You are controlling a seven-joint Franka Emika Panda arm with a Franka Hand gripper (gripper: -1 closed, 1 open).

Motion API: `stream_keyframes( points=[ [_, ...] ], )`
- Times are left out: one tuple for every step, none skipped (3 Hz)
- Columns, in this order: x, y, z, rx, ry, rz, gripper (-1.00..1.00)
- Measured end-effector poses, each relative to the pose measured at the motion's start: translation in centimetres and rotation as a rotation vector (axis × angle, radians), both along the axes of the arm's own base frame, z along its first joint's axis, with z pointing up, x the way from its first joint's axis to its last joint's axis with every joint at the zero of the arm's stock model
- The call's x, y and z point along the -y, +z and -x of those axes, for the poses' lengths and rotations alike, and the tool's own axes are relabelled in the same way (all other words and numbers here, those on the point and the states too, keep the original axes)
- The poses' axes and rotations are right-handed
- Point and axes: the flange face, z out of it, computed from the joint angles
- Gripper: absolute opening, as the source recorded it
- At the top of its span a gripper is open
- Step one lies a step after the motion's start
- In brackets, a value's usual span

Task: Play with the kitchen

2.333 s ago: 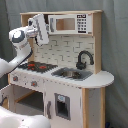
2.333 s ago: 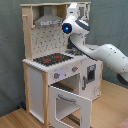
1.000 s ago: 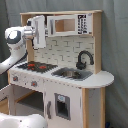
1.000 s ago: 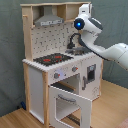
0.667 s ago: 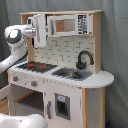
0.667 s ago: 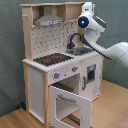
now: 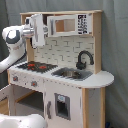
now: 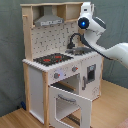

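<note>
Toy kitchen [image 7: 65, 75] in pale wood, smooth white panels.
Glossy white gripper [image 7: 36, 31] upper left by the toy microwave [image 8: 48, 20]; can't tell if it's apart, and the windowed oven door [image 8: 70, 106] hangs open.

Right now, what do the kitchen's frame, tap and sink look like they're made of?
The kitchen's frame looks like pale matte wood with white panels. The tap is black, smooth, probably plastic or coated metal. The sink looks grey and slightly shiny, perhaps metal.

Floor [image 8: 112, 107]: pale wood boards — seen in the second exterior view.
On it: the kitchen [image 8: 60, 70] stands directly on the boards — its oven door [image 8: 70, 105] hangs open.
</note>
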Motion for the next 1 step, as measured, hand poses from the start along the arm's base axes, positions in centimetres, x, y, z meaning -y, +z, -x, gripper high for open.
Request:
stream_keyframes(
  points=[
    [-1.58, 0.62, 1.34, 0.027, 0.063, -0.008, 1.0]
  ],
)
